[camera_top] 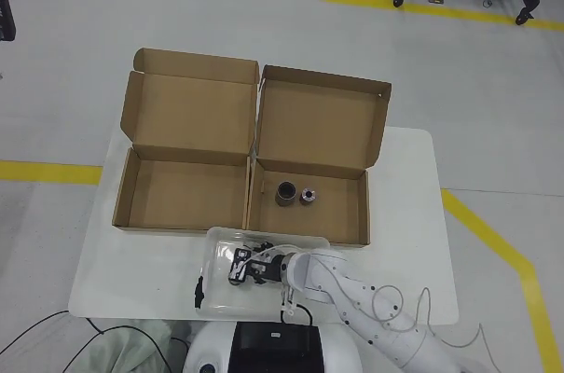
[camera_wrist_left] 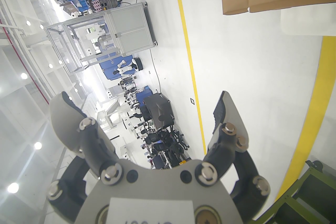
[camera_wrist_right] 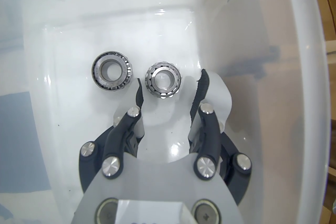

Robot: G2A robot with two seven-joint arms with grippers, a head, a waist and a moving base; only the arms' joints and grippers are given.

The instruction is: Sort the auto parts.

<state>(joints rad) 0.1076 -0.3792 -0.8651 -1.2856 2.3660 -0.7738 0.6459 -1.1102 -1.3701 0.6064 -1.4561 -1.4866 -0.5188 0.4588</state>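
Two steel roller bearings lie on the floor of a clear plastic bin [camera_wrist_right: 296,57]. The smaller bearing [camera_wrist_right: 163,79] sits between the tips of my open right gripper [camera_wrist_right: 170,78], untouched by either finger. The larger bearing [camera_wrist_right: 111,74] lies just outside one fingertip. From above, my right gripper [camera_top: 242,269] is down inside the bin [camera_top: 216,244] at the table's front edge. The right cardboard box [camera_top: 356,200] holds a dark ring [camera_top: 287,193] and a small bearing [camera_top: 307,196]. My left gripper [camera_wrist_left: 147,104] hangs open over the floor, holding nothing.
The left cardboard box [camera_top: 132,191] stands beside the right one, both with lids raised at the back. A small dark object [camera_top: 199,291] lies by the bin's left side. Bare white table [camera_top: 403,186] extends to the right of the boxes.
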